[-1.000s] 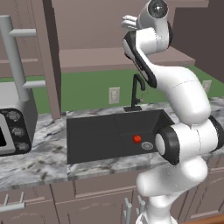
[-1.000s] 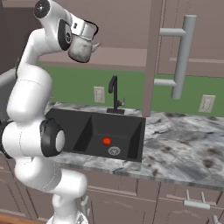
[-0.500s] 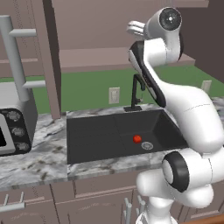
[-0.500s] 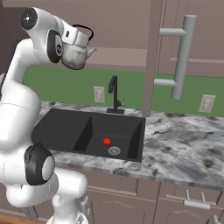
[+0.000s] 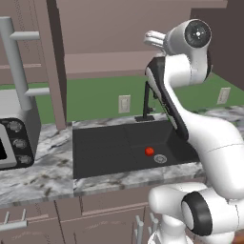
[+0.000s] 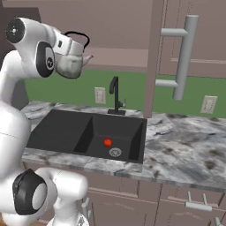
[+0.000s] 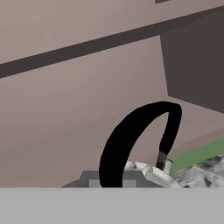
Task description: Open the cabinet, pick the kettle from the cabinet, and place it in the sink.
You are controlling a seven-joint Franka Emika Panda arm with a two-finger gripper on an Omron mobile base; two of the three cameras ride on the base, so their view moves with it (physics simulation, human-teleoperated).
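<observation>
The silvery-white kettle (image 6: 70, 62) hangs high in the air in front of the open cabinet (image 6: 114, 31), over the left end of the sink (image 6: 62, 132). My gripper (image 6: 74, 40) is shut on its thin black arched handle (image 7: 131, 140), and my fingertips are hidden. In the hand view the kettle's lid (image 7: 142, 171) sits just below the handle. In the left base view a bit of my gripper (image 5: 154, 37) peeks out left of my wrist. The dark sink (image 5: 109, 143) lies below with its round drain (image 6: 115, 152) and black faucet (image 6: 115, 95).
A small red ball (image 6: 107, 142) lies in the basin near the drain. Both cabinet doors stand swung open, with long grey bar handles (image 5: 15, 62) (image 6: 183, 57). A toaster oven (image 5: 14, 136) sits on the marbled counter (image 6: 185, 150) at the left.
The arm has shifted a little over the sink. The kettle, still held by its handle, has come a little lower and further out from the cabinet.
</observation>
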